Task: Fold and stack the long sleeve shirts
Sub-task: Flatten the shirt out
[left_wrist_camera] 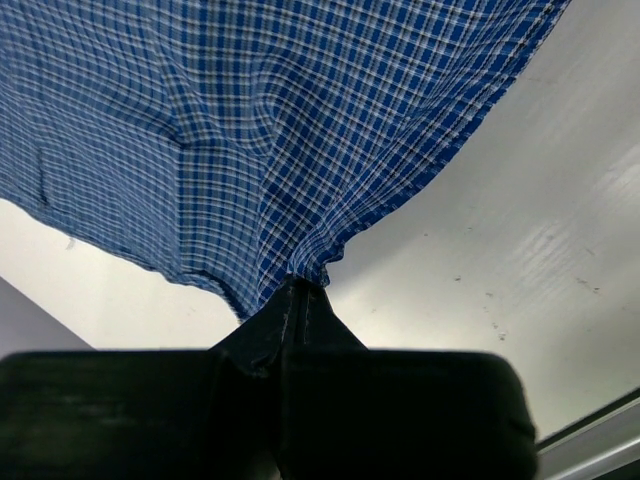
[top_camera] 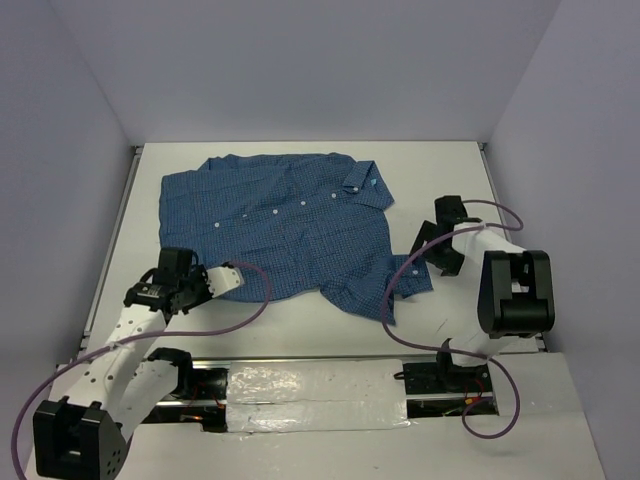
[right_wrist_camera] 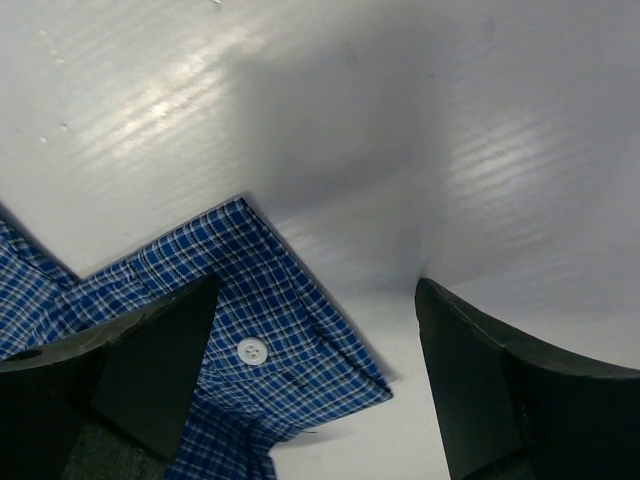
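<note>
The blue checked long sleeve shirt (top_camera: 280, 225) lies spread on the white table (top_camera: 440, 170), collar to the right and white buttons showing. My left gripper (top_camera: 238, 277) is at the shirt's near left edge. In the left wrist view it (left_wrist_camera: 300, 287) is shut on a pinch of the cloth (left_wrist_camera: 260, 130), which is bunched at the tips. My right gripper (top_camera: 433, 256) is to the right of the shirt, over the sleeve cuff (top_camera: 412, 280). In the right wrist view it (right_wrist_camera: 318, 292) is open, with the cuff (right_wrist_camera: 280, 310) and its white button (right_wrist_camera: 252, 350) below, nearer the left finger.
Grey walls close in the table on the left, back and right. Purple cables (top_camera: 240, 315) trail from both arms across the near table. A shiny strip (top_camera: 310, 385) runs along the front edge between the arm bases.
</note>
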`<state>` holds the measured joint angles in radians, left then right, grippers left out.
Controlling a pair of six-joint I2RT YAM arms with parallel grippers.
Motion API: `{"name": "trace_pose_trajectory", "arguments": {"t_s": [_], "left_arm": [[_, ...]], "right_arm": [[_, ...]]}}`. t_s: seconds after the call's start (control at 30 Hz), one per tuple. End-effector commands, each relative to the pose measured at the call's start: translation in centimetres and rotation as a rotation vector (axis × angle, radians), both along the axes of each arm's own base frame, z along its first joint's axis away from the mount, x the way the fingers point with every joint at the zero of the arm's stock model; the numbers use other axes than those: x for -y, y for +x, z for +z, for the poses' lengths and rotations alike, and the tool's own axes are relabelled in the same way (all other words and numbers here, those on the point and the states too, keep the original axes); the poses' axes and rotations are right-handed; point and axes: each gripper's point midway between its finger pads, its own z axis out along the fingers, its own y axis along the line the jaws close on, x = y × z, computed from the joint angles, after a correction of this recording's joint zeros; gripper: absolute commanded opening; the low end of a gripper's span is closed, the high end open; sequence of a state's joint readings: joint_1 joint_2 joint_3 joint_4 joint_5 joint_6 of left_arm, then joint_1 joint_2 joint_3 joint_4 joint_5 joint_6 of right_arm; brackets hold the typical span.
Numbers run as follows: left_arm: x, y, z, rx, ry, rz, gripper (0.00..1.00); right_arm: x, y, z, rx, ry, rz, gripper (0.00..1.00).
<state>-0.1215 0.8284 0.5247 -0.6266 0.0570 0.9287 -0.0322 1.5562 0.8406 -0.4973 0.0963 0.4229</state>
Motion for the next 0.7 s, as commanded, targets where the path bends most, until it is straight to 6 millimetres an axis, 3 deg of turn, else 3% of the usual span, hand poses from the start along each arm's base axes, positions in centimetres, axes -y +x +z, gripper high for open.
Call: {"name": "trace_pose_trajectory", "arguments": {"t_s": [0.0, 0.07, 0.17, 0.2, 0.27, 0.3, 0.37, 0.53, 0.67], "left_arm": [[0.4, -0.3, -0.1, 0.017, -0.045, 0.03, 0.0], [0.4, -0.5, -0.2, 0.02, -0.055, 0.044, 0.0], [0.6, -0.7, -0.7, 0.027, -0.071, 0.057, 0.0], [0.5, -0.6, -0.6, 0.038, -0.074, 0.064, 0.0], [0.4, -0.5, -0.8, 0.043, -0.075, 0.078, 0.0], [0.3, -0.5, -0.6, 0.057, -0.073, 0.084, 0.0], [0.1, -0.5, -0.6, 0.07, -0.064, 0.092, 0.0], [-0.4, -0.9, -0.9, 0.076, -0.051, 0.109, 0.0], [-0.6, -1.3, -1.8, 0.062, -0.027, 0.091, 0.0]], "right_arm": [[-1.7, 1.4, -0.3, 0.0, -0.003, 0.024, 0.87], [-2.8, 1.2, -1.0, -0.022, 0.018, 0.042, 0.86], [-3.5, 1.3, -1.1, -0.001, 0.053, 0.028, 0.75], [-3.6, 1.5, -1.0, 0.004, 0.06, 0.019, 0.6], [-4.1, 1.5, -1.1, 0.003, 0.086, 0.023, 0.41], [-4.2, 1.6, -1.1, 0.0, 0.093, 0.023, 0.2], [-4.4, 1.9, -0.9, 0.005, 0.104, 0.028, 0.0], [-4.2, 2.5, 0.7, 0.069, 0.103, -0.002, 0.0], [-4.9, 2.8, 4.5, 0.209, 0.108, 0.067, 0.0]]}}
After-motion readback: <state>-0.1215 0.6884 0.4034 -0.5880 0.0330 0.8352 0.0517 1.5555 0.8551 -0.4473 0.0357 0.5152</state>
